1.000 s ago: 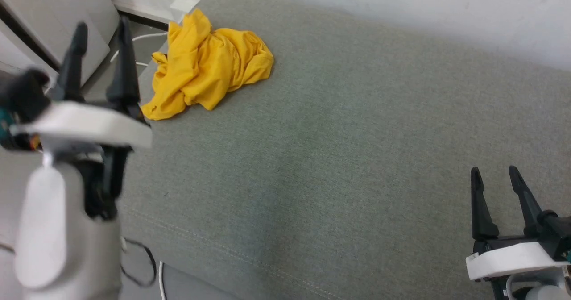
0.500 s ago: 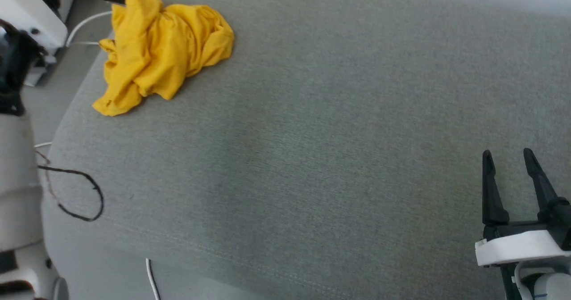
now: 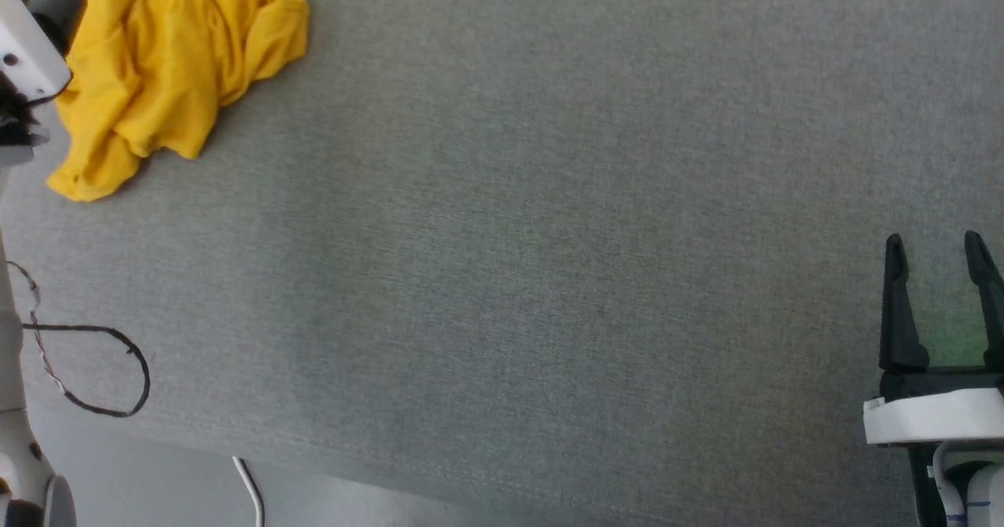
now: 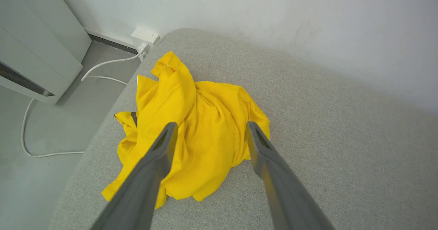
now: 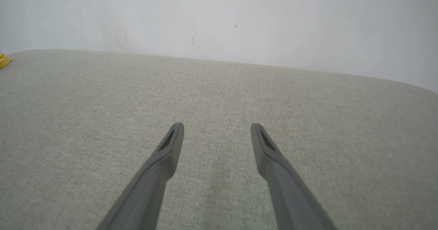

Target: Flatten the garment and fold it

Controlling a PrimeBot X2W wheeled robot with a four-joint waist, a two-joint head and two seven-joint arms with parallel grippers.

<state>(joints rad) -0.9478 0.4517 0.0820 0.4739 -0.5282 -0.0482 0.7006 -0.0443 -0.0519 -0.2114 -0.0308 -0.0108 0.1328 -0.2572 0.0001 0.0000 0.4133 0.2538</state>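
Shirt [image 3: 165, 64] is bunched upper left of frame, so I hold L gripper [image 4: 210, 125] over it, wide open, empty. R gripper [image 3: 935, 239] lower right, open, empty, out of the way.

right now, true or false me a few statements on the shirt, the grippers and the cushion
1. The shirt lies flat and spread out. False: it is a crumpled heap.
2. The left gripper is open and points at the shirt. True.
3. The right gripper is shut on the shirt. False: it is open over bare cushion, well away from the shirt.
4. The shirt sits near an edge of the cushion. True.
5. A white cable lies on the floor beside the cushion. True.
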